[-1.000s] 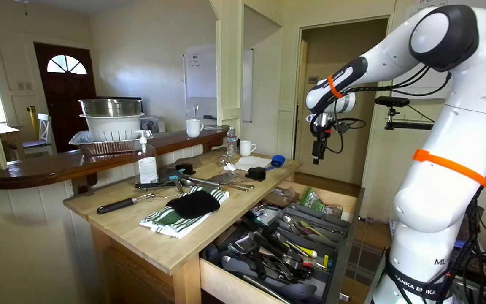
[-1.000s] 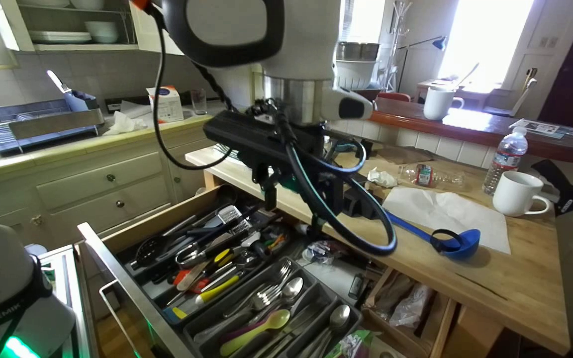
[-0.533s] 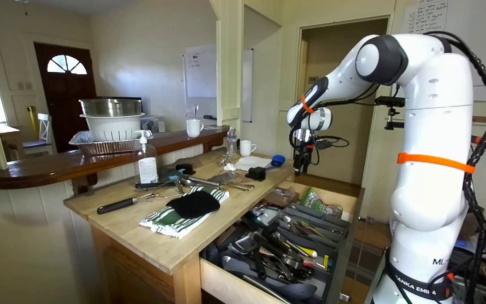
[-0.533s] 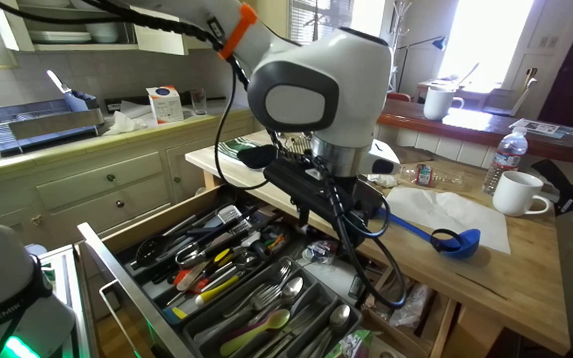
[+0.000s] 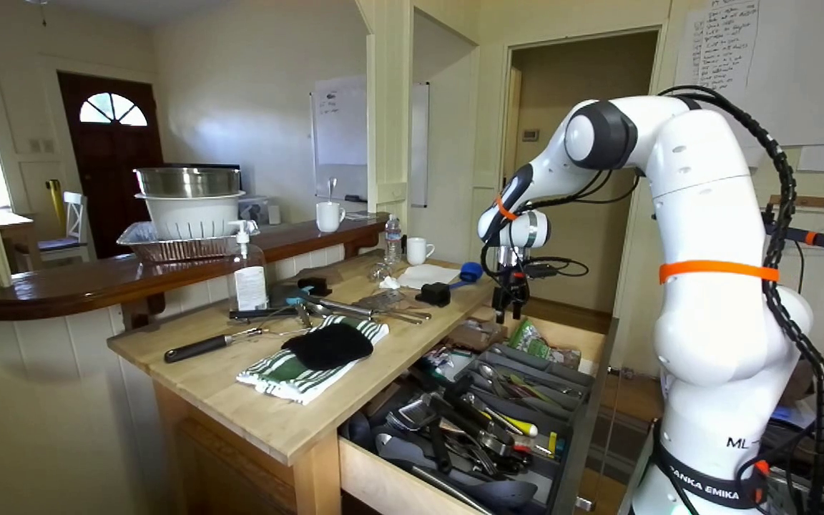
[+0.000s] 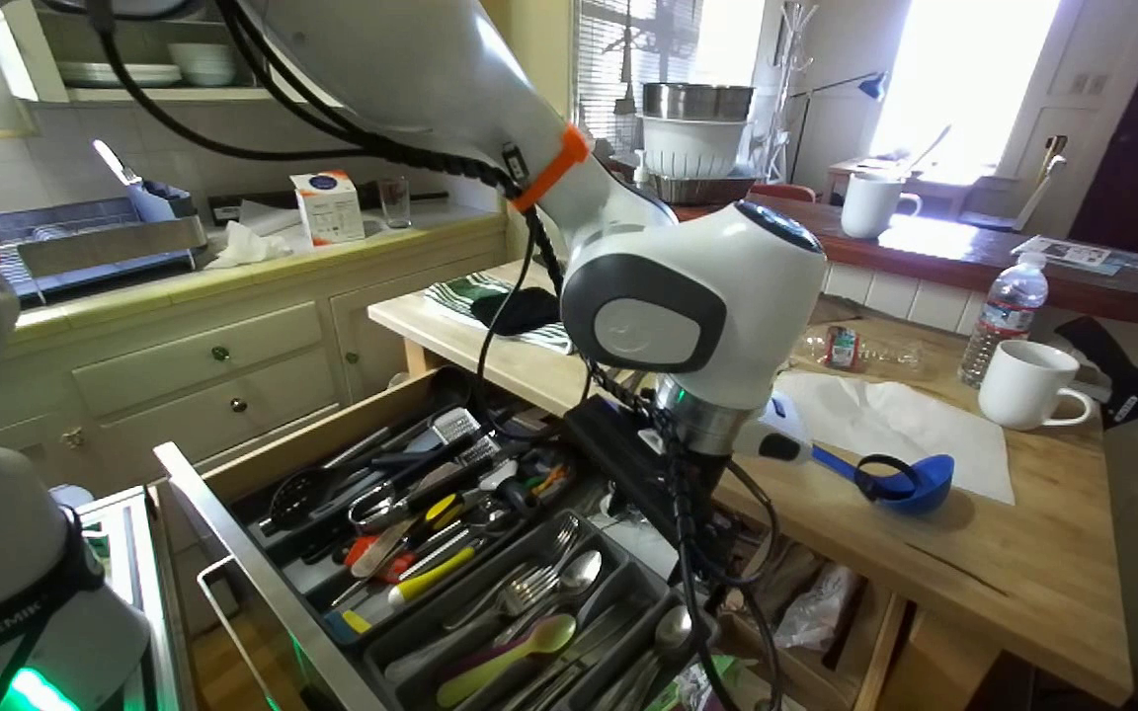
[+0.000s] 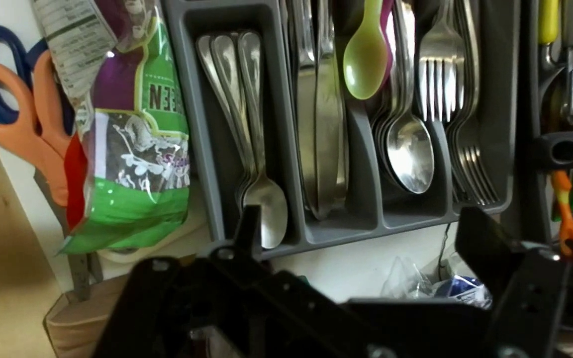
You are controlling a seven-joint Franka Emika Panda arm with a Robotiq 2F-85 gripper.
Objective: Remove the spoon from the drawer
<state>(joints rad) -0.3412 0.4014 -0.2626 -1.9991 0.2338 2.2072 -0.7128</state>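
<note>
The drawer [image 6: 263,573] is pulled open and full of utensils; it also shows in an exterior view [image 5: 398,478]. Several metal teaspoons [image 7: 269,214] lie in the left compartment of the grey tray in the wrist view. Larger metal spoons [image 7: 411,154] lie in a middle compartment, with a yellow-green plastic spoon [image 7: 366,62] above them. Which spoon is meant, I cannot tell. My gripper [image 7: 361,219] is open and empty above the tray's edge, its left finger overlapping the teaspoon bowls in view. In an exterior view my gripper [image 5: 508,315] hangs over the drawer's far end.
The wooden counter edge [image 5: 448,329] runs beside the drawer. A green bag [image 7: 142,149] and orange scissors [image 7: 33,119] lie beside the tray. Knives [image 7: 321,134] and forks [image 7: 443,69] fill other compartments. A blue ladle [image 6: 910,484] lies near the counter edge.
The arm has come down and toward the counter. My gripper has dropped from well above the drawer to just over its far end. The utensils have not moved.
</note>
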